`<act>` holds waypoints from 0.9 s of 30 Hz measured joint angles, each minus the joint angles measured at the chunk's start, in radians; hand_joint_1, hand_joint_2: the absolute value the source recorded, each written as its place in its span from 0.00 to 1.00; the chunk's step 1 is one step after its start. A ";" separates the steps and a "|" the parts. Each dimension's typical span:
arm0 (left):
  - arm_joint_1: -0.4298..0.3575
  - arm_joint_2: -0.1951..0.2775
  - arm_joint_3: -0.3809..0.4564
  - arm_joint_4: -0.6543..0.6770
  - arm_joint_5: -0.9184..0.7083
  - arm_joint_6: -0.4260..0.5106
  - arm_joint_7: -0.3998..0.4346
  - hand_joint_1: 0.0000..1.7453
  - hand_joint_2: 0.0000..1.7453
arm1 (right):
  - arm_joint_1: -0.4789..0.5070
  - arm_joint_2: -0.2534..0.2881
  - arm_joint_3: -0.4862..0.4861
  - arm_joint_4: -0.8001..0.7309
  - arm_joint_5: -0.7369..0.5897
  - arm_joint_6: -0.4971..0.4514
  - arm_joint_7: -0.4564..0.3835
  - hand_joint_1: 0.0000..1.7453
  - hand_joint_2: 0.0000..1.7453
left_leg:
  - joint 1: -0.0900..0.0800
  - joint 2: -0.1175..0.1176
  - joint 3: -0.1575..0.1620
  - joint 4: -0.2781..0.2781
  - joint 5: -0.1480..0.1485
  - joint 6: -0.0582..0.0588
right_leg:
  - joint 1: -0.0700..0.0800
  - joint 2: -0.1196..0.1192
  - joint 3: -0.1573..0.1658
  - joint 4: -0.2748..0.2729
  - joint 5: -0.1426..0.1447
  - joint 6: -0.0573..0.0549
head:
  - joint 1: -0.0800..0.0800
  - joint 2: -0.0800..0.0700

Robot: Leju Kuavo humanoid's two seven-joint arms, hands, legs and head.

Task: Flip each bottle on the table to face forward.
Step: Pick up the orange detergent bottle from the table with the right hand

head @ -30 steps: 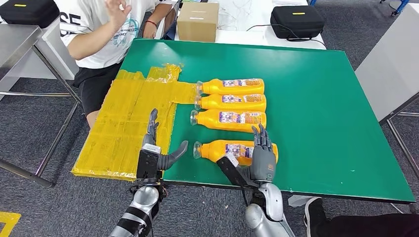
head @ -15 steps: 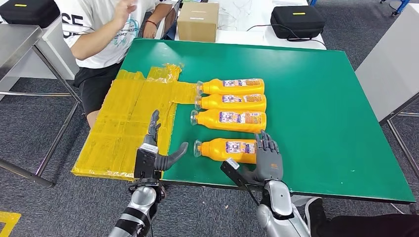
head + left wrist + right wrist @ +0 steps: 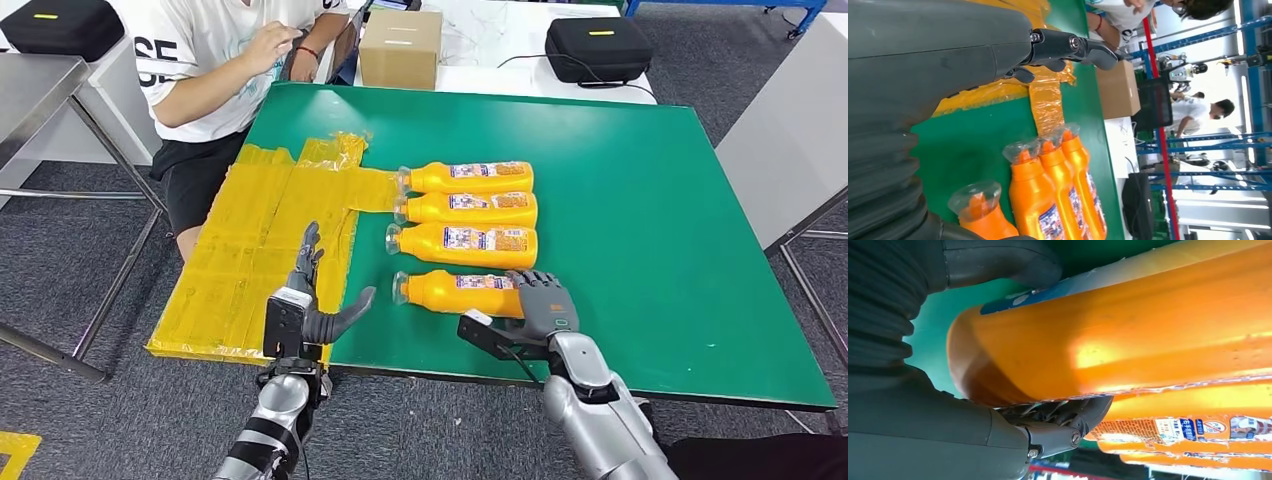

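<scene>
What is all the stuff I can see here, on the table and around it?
Bottles: four, orange, lying side by side on the table; nearest one, others behind it.
Table: one, green.
Tape patch: one, yellow, on the table's left part.
Cardboard box: one, brown, beyond the far edge.
Cases: two, black, far right and far left.
Person: one, white shirt, seated at the far left corner.
Left hand: fingers apart, holds nothing, over the tape patch.
Right hand: grips the nearest bottle's base.
</scene>
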 joint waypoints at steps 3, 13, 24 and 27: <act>-0.014 0.000 0.006 0.020 0.007 -0.011 -0.013 0.00 1.00 | -0.018 -0.020 0.016 0.007 -0.077 0.038 -0.025 1.00 1.00 | 0.000 0.000 0.003 0.000 0.000 0.000 | 0.000 0.000 0.003 0.000 0.000 0.000 | 0.000 0.000; -0.046 0.000 0.018 0.066 0.003 0.005 -0.029 0.00 1.00 | -0.025 -0.045 0.057 0.005 -0.246 -0.011 -0.071 1.00 1.00 | 0.000 0.000 0.005 0.000 0.000 0.000 | 0.000 0.000 0.005 0.000 0.000 0.000 | 0.000 0.000; -0.060 0.001 0.031 0.070 -0.015 0.081 -0.023 0.00 1.00 | 0.110 0.119 0.007 -0.160 -0.494 -0.300 -0.226 1.00 1.00 | 0.001 0.000 -0.002 0.000 0.000 0.000 | 0.001 0.000 -0.002 0.001 0.000 0.000 | 0.000 0.000; -0.061 0.004 0.031 0.069 -0.008 0.069 -0.016 0.00 1.00 | 0.127 0.154 -0.005 -0.183 -0.531 -0.339 -0.256 1.00 1.00 | 0.001 0.000 -0.004 0.000 0.000 0.000 | 0.001 0.000 -0.003 0.001 0.000 0.000 | 0.000 0.000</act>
